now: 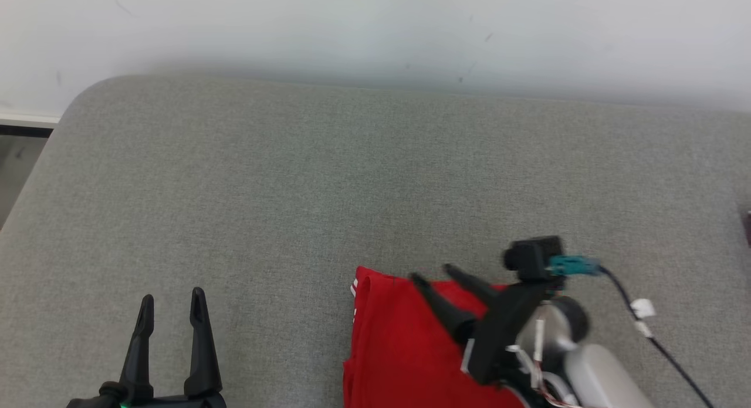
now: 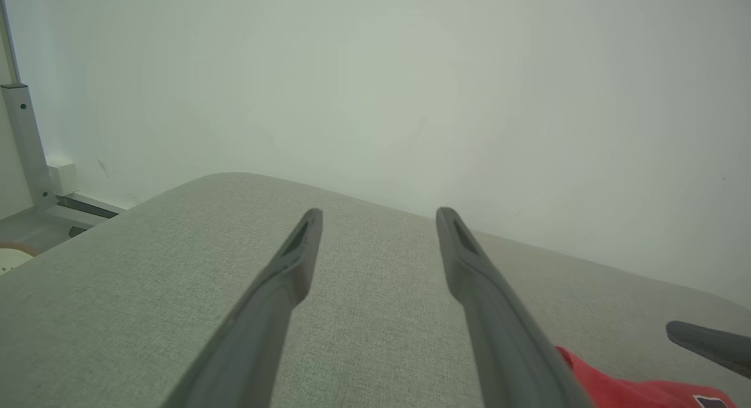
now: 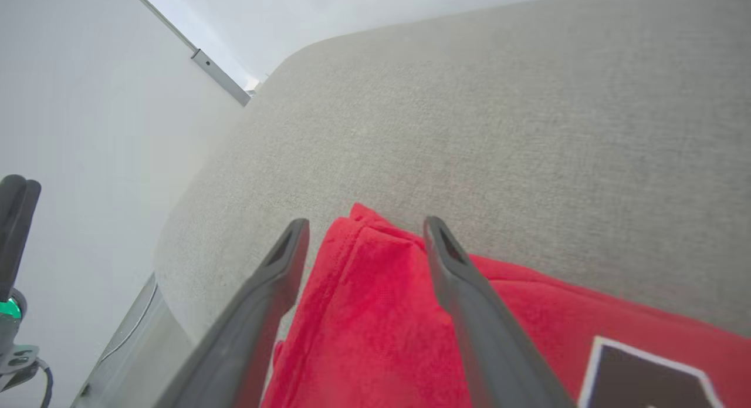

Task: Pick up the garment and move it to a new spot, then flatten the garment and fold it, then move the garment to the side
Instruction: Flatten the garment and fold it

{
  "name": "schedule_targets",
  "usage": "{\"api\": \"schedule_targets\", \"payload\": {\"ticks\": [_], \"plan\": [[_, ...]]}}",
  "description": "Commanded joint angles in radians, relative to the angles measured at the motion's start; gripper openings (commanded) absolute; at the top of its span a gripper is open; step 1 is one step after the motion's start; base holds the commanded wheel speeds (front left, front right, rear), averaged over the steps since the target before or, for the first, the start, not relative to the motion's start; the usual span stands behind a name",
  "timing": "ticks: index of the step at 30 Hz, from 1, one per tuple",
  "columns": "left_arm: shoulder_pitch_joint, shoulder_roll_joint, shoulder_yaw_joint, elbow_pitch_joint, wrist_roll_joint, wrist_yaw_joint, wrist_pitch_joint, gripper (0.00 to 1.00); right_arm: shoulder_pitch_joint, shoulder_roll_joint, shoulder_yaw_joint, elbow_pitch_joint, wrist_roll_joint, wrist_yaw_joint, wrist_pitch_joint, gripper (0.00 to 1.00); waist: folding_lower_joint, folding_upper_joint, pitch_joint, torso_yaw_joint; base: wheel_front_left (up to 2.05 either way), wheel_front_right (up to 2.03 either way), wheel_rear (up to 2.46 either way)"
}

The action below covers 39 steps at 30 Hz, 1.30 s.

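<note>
Right pincer [image 1: 433, 273]: fingers spread wide, holding nothing, poised over the far corner of the red garment [image 1: 393, 343]. The garment lies folded on the grey upholstered surface [image 1: 293, 191], near right. Left pincer [image 1: 172, 295]: wide, parked well apart, likely to avoid disturbing the fold.

Head looks down; wrists low, seemingly close, all sharing red garment [image 1: 399, 337].

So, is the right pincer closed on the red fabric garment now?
No, the right pincer stands open, its two fingers wide apart over the red fabric garment.
</note>
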Motion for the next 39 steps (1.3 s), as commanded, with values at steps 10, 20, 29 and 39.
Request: {"api": "schedule_targets", "payload": {"ticks": [10,20,29,39], "plan": [[0.005,-0.001,-0.004,0.002,0.013,0.001,-0.004,1.00,0.227,-0.003,-0.347,-0.205,-0.287,-0.002,-0.116,1.00,-0.0001,0.0000,-0.021,-0.041,0.00,0.00,0.00],[0.022,0.003,0.013,0.075,0.080,-0.017,-0.004,1.00,0.319,0.003,-0.418,-0.140,-0.410,-0.002,-0.460,1.00,-0.0001,0.0000,-0.074,-0.112,0.00,0.00,0.00],[0.063,0.008,0.033,0.124,0.136,-0.043,-0.004,1.00,0.355,0.003,-0.420,-0.023,-0.478,-0.002,-0.609,1.00,-0.0001,0.0000,-0.135,-0.146,0.00,0.00,0.00],[0.083,0.001,0.063,0.139,0.138,-0.052,-0.004,1.00,0.352,0.003,-0.404,0.036,-0.490,-0.002,-0.646,1.00,-0.0001,0.0000,-0.151,-0.144,0.00,0.00,0.00]]}}
